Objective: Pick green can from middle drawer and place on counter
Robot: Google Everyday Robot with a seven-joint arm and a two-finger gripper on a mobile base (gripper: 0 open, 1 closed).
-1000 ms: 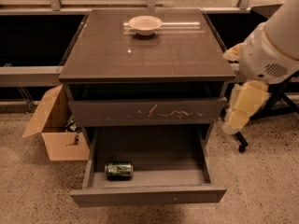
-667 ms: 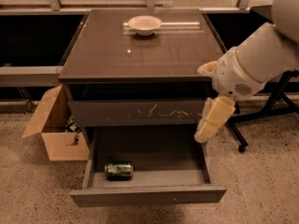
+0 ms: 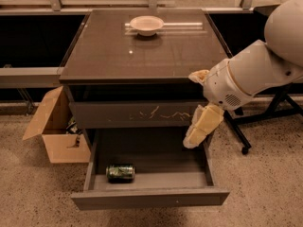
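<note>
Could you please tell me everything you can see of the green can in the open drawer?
The small dark-green metal drink can with pale markings lies on its side on the floor of the open dark-grey middle drawer, front left, close behind its front panel. Nothing else touches it; the pale gripper hangs apart, above the drawer's right side.

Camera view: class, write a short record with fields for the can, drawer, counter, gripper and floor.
Green can: lying on its side, front-left in the drawer
Middle drawer: pulled open
Counter: white bowl near its back edge
Gripper: above the drawer's right side, apart from the can
Floor: open cardboard box left of the drawer
</note>
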